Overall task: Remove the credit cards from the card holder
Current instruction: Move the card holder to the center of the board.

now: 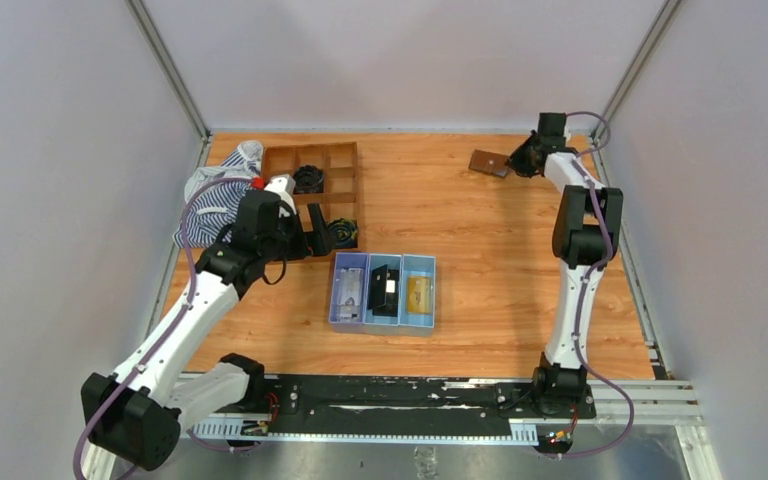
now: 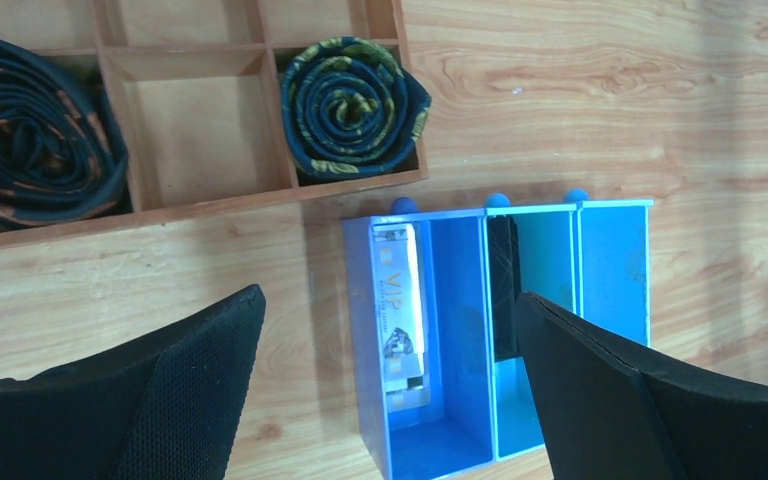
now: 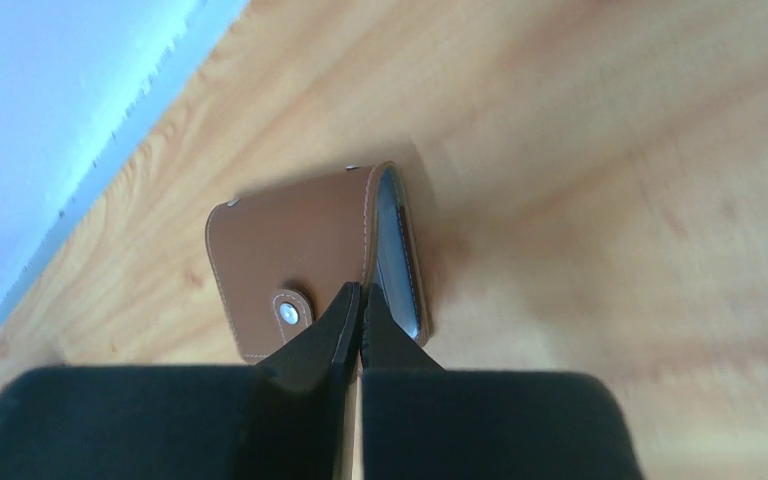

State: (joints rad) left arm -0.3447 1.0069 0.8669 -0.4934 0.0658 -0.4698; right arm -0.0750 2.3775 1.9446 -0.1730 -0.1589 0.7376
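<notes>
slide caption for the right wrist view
Right pincer pinching the flap edge of a small brown leather card holder

Tray (image 1: 384,326) sits mid-table w/ 3 compartments side by side: a card (image 1: 351,288) in the left one, another item (image 1: 385,287) in the middle. Grid box (image 1: 310,148) lies behind & left of the tray, near it, w/ one rolled tie (image 1: 308,179) in a rear cell & a 2nd tie (image 1: 343,231) in the front-right cell; cloth (image 1: 212,200) lies against the box's left side, and left gripper (image 1: 305,243) hangs over the box's front edge. Card holder (image 1: 489,163) lies far back-right, well apart from the tray, w/ right gripper (image 1: 513,163) pinching its right edge.
</notes>
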